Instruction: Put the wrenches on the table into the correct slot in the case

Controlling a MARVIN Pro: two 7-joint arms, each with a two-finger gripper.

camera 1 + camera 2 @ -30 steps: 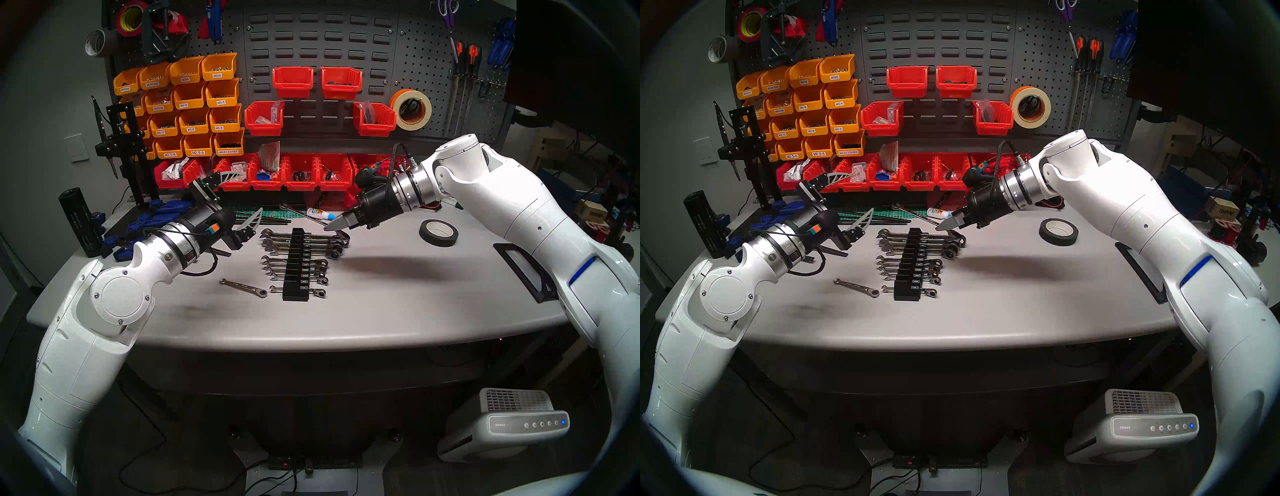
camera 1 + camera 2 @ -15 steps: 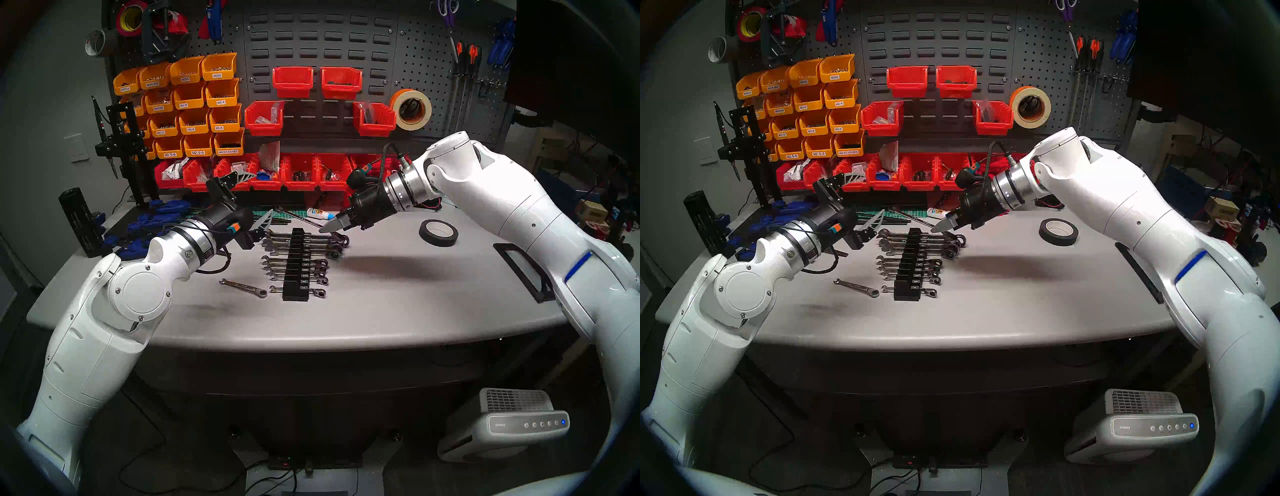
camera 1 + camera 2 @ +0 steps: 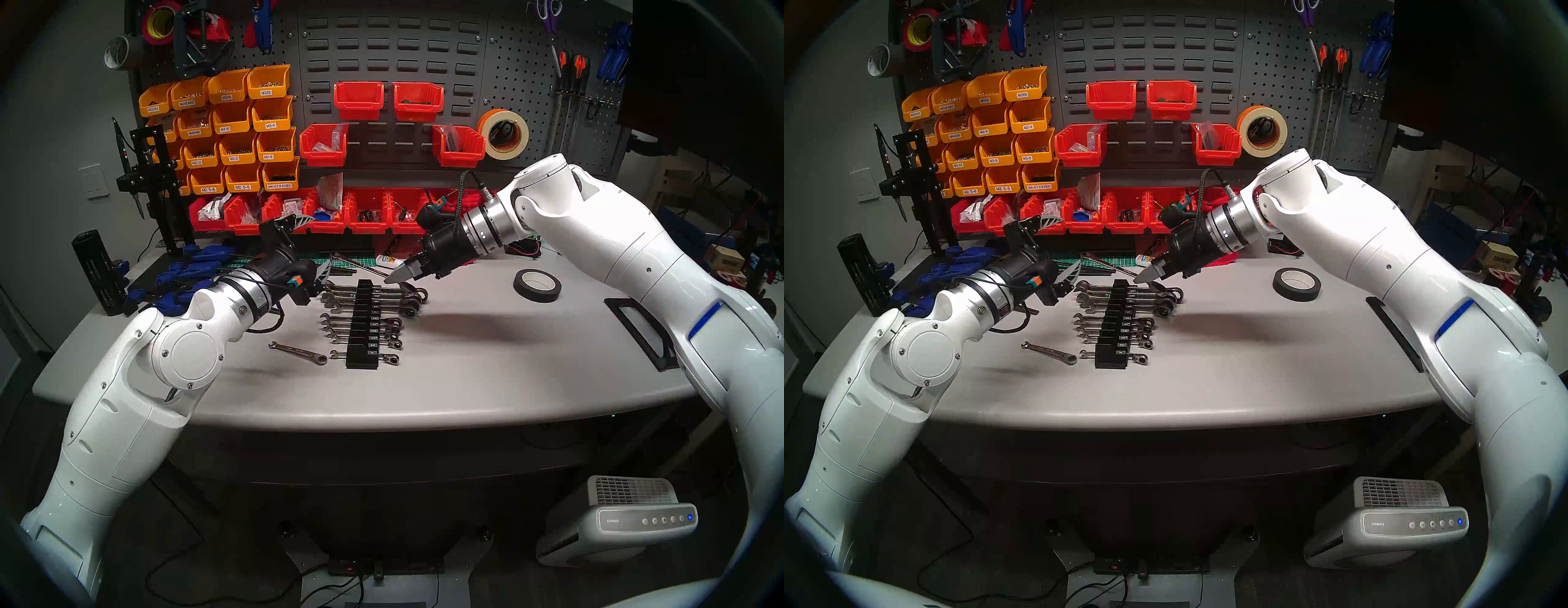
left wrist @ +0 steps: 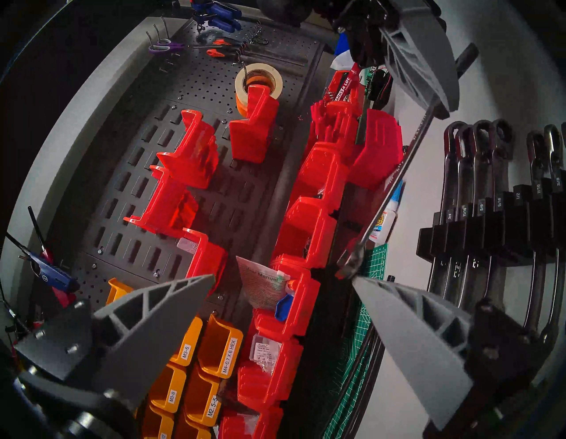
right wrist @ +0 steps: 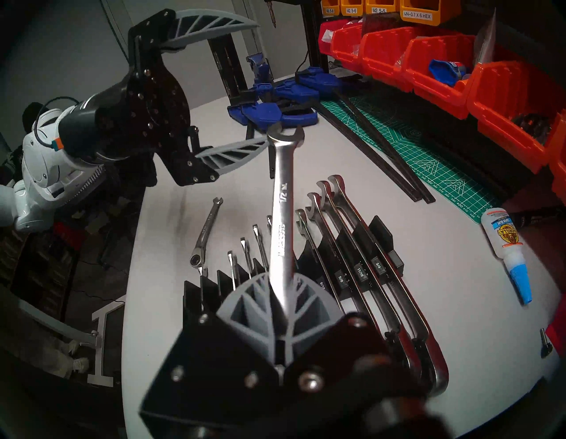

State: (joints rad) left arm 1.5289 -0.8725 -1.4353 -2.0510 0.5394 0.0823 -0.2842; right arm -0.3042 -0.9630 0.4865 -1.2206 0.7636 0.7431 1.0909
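My right gripper [image 3: 396, 276] is shut on the ring end of a long chrome wrench [image 5: 283, 199] marked 1/2. It holds the long wrench [image 3: 360, 266] in the air over the far end of the black case [image 3: 362, 331], pointing at my left gripper [image 3: 322, 240]. My left gripper [image 4: 283, 276] is open. In the left wrist view the long wrench [image 4: 389, 190] ends with its open jaw just off one fingertip. A shorter wrench [image 3: 299, 353] lies on the grey table [image 3: 466, 382], left of the case's near end. The case holds several wrenches.
A black tape roll [image 3: 537, 285] and a black frame [image 3: 640, 331] lie to the right. A glue bottle [image 3: 390, 262], a green mat [image 5: 422, 147] and red bins [image 3: 367, 212] are behind the case. Blue clamps [image 3: 191, 271] sit at the far left.
My left arm has reached right and forward, bringing its open fingers up to the long wrench's open jaw. My right gripper has carried that wrench a little left.
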